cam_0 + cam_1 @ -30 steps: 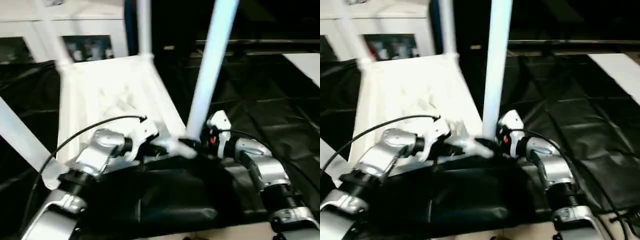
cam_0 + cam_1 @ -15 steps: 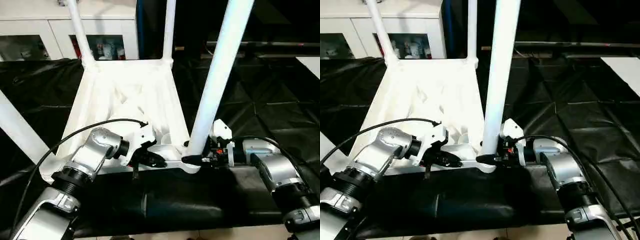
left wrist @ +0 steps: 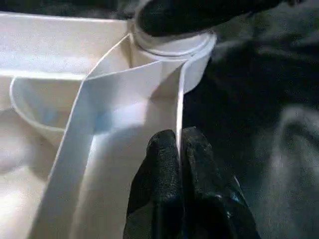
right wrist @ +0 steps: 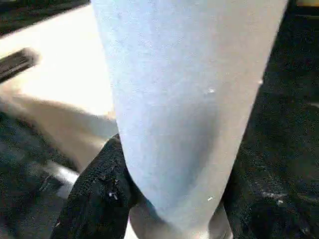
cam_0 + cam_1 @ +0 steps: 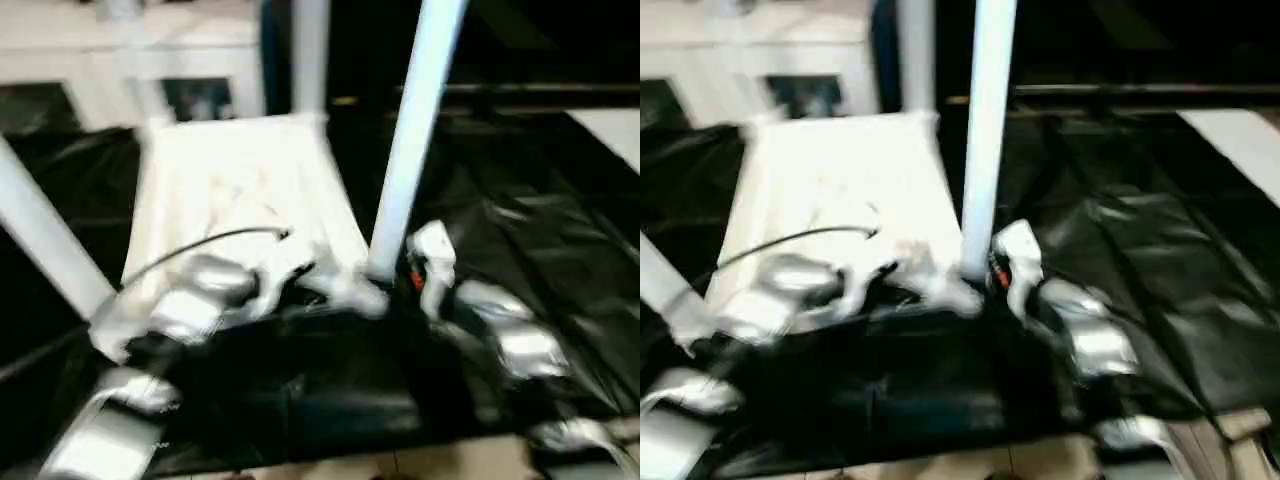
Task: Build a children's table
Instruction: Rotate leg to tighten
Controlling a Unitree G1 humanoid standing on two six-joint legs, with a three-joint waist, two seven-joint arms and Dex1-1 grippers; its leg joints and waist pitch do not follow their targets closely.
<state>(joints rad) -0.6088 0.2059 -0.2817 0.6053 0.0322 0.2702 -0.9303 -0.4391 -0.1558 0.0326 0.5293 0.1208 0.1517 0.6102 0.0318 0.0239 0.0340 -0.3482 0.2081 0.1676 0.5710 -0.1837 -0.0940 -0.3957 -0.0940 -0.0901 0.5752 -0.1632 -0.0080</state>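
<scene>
Table top (image 5: 235,195) lies upside down on black sheet (image 5: 520,230), legs up. Left gripper (image 3: 179,149) pinches a rib; right gripper (image 4: 164,209) clasps near leg (image 4: 184,99). Head views blurred, leg tops cut off.

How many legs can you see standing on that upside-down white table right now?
3 for certain: the near right leg at the right gripper, the far right leg, and the near left leg leaning outward. The far left corner is too blurred to tell.
</scene>
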